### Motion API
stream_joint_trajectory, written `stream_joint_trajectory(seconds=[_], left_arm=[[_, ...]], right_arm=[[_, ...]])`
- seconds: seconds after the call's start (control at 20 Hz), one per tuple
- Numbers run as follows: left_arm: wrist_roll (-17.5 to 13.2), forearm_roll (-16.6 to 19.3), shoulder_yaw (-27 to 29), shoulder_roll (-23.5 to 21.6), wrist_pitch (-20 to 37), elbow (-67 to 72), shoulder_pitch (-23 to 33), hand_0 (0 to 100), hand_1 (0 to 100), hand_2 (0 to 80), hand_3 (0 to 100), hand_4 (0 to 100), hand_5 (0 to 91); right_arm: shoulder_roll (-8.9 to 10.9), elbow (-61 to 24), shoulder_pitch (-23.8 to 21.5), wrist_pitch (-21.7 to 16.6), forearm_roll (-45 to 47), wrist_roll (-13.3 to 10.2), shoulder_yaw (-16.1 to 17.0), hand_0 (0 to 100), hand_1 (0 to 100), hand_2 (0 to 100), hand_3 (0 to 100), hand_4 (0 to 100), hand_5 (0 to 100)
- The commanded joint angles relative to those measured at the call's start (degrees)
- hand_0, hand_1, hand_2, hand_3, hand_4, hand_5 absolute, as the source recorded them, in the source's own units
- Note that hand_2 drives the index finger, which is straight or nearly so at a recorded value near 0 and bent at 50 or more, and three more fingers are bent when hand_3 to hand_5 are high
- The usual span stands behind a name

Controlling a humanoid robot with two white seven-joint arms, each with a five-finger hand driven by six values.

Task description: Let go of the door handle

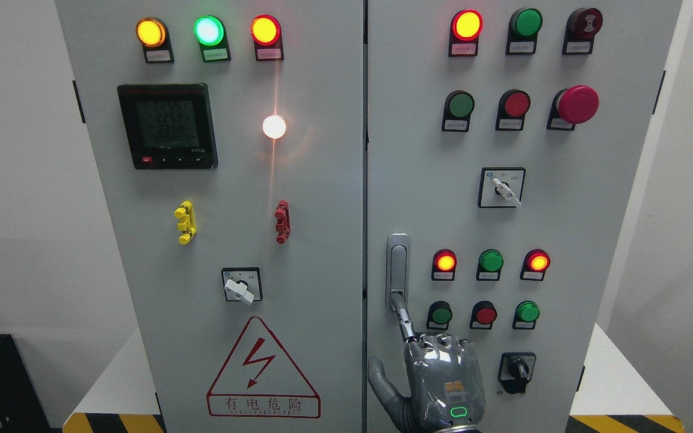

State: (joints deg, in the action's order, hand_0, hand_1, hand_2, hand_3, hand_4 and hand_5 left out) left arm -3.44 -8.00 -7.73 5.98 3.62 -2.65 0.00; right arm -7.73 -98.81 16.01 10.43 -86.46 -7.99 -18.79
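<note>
**Grey hand at the lower end of the door handle**

Grey and glossy, the right hand (437,385) comes up from the bottom edge, its back to the camera. It is not clamped on anything: the thumb stands apart to the left, one finger (405,325) is stretched upward, and the others are bent at the knuckles. The tip of the stretched finger touches the lower end of the door handle (397,270).

This handle is one narrow, upright silver lever in a grey plate with a rounded top, at the left edge of the right cabinet door (599,252), about half way up.

On the same door I count twelve round lamps and buttons in four rows of three, one of them a big red mushroom button (578,104). There is also one white selector switch (503,187) and one black knob (517,373).

The left cabinet door (322,252) carries three lit lamps on top (amber, green, red), one digital meter (167,126), one white lamp (274,127), one yellow (184,222) and one red clip (283,222), one more selector switch (241,285) and one red warning triangle (262,370).
</note>
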Motion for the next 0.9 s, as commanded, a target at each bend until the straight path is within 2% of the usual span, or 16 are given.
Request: stream_joint_trajectory(seconds=[0.0, 0.85], left_arm=[[0.0, 0.0, 0.0, 0.0, 0.0, 0.0, -1.9, 12, 56, 0.0, 0, 0, 0.0], [0.0, 0.0, 0.0, 0.0, 0.0, 0.0, -1.9, 12, 56, 0.0, 0, 0, 0.0]], right_arm=[[-0.01, 0.8, 0.4, 0.3, 0.0, 0.0, 0.4, 49, 28, 0, 97, 100, 100], [-0.01, 0.6, 0.2, 0.9, 0.0, 0.2, 0.4, 50, 28, 0, 97, 100, 100]])
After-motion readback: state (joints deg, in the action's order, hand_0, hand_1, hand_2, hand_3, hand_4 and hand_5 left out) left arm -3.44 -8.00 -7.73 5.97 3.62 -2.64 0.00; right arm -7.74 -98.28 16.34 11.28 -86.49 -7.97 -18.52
